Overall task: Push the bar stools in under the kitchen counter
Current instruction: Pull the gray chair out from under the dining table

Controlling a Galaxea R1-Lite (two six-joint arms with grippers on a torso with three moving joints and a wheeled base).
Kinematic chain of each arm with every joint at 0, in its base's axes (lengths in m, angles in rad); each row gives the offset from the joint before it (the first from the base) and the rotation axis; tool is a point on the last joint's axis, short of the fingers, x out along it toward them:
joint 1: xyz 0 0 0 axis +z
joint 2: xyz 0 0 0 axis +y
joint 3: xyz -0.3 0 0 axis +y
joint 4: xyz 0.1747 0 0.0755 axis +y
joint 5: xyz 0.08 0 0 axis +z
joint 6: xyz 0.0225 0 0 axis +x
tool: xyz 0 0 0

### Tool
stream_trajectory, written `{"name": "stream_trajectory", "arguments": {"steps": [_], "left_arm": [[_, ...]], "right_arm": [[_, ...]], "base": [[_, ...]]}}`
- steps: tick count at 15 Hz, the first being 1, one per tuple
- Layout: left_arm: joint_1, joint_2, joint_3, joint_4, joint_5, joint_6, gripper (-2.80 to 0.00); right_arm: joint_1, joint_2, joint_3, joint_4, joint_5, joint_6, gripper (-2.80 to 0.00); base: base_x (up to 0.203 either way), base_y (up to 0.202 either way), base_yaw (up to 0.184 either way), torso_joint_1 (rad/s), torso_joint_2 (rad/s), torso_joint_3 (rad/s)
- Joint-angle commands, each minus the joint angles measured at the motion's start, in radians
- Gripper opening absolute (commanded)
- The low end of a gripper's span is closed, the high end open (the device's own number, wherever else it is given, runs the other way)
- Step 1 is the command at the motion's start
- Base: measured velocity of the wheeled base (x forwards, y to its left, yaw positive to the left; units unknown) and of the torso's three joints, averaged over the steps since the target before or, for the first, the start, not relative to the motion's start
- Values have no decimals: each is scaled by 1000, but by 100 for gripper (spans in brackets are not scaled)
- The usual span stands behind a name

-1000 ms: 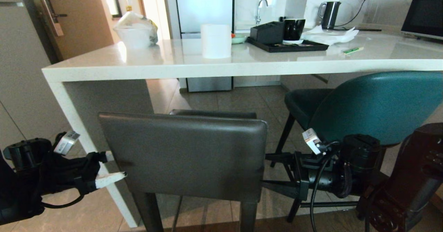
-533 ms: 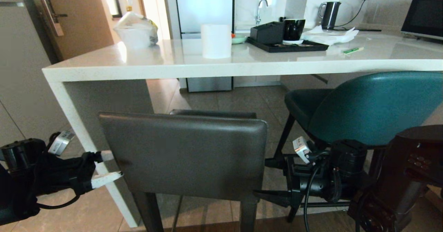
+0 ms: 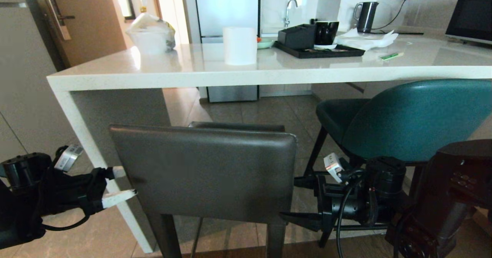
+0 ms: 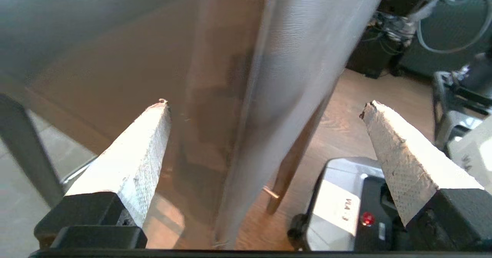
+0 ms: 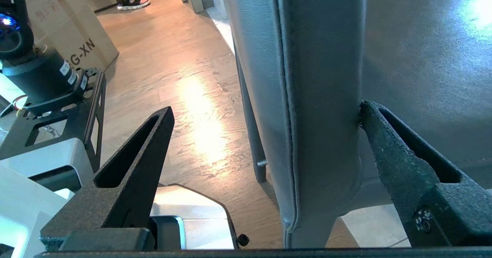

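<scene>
While my head view shows the grey stool standing in front of the kitchen counter, its back out from under the slab, with my left gripper at its left edge and my right gripper at its right edge, the wrist views show up close how the fingers stand. In the left wrist view my white fingers are spread wide, the edge of the stool's back rising between them without touching either. In the right wrist view my black fingers are also apart, straddling the back's seamed edge, one tip meeting the leather. The teal stool sits to the right, its seat tucked partly under the counter, visible only from my head.
</scene>
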Motion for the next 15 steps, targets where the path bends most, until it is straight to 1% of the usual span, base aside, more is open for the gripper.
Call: {"name": "stream_trajectory", "arguments": {"steps": [1,4,8,9,10,11,13,15], "left_arm": [[8,21,-16,-7,-8,0,0],[13,18,-10,-7,-8,0,0],[27,-10,28,-7,-8,0,0],[27,-3,31,-8,-8,0,0],[25,11,28,-8,-8,0,0],[23,29,23,-8,-8,2,0],[20,34,10,-9,-8,2,0],[16,30,8,-7,-8,0,0]], "right_arm": [[6,-1,-1,-8,6,0,0],[18,15,-30,-8,-15,5,0],[0,9,-27,-8,-18,31,0],[-23,-4,-26,-8,-17,61,0],[-35,-23,-29,-8,-15,110,0],[-33,-29,-27,-8,-13,128,0],[8,-6,-13,-8,-14,121,0],[31,9,-20,-8,-24,112,0]], "base": [[0,0,0,0,0,0],[0,0,0,0,0,0],[0,0,0,0,0,0],[0,0,0,0,0,0],[0,0,0,0,0,0],[0,0,0,0,0,0],[0,0,0,0,0,0],[0,0,0,0,0,0]]}}
